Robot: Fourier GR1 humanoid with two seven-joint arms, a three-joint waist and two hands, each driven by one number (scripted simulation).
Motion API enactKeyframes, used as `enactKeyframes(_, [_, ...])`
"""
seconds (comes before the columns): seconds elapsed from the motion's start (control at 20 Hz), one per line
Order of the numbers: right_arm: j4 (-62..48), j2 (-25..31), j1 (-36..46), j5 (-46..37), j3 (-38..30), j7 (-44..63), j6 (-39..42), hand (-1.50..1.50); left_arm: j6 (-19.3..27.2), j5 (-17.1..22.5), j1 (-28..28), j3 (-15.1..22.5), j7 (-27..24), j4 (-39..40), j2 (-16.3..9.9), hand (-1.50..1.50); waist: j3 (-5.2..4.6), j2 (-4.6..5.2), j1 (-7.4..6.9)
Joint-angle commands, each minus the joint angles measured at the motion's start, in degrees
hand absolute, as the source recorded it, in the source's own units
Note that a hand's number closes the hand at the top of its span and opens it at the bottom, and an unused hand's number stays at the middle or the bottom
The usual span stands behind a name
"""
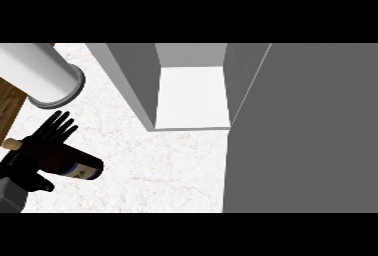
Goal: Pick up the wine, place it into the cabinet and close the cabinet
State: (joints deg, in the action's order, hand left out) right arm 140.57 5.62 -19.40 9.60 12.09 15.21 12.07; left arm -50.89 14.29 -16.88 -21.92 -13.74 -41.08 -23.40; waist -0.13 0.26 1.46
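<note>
A dark wine bottle [83, 167] with a pale label and a cork [11, 144] shows at the left edge of the head view, over the white marble counter [162, 165]. My left hand [44, 147] is at the bottle's neck and shoulder, its fingers [59, 125] straight and spread and its thumb [38, 185] below the bottle. I cannot tell whether the bottle stands on the counter or is lifted. The cabinet [192, 95] is open, its white inside showing at the top centre, to the right of the bottle. Its large grey door [303, 130] fills the right side. My right hand is out of view.
A big white cylinder with a grey rim [40, 72] lies at the top left, over a strip of brown wood [10, 107]. The cabinet's grey side wall [133, 80] stands between the cylinder and the opening. Bare counter stretches between the bottle and the door.
</note>
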Motion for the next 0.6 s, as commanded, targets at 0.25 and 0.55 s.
enactKeyframes(0.25, [5.1,-0.94,-3.86,4.9,0.98,-1.13,1.58,-1.5,-7.89,-1.9,-2.11,1.44,-6.56,10.58,-0.37,-1.5,-0.02,-0.07,0.24])
enactKeyframes(0.55, [4.74,-0.66,-1.44,6.28,-0.92,1.52,1.04,-1.5,-6.68,-3.04,-2.12,1.81,-10.92,14.14,1.77,-1.5,-0.09,0.08,0.1])
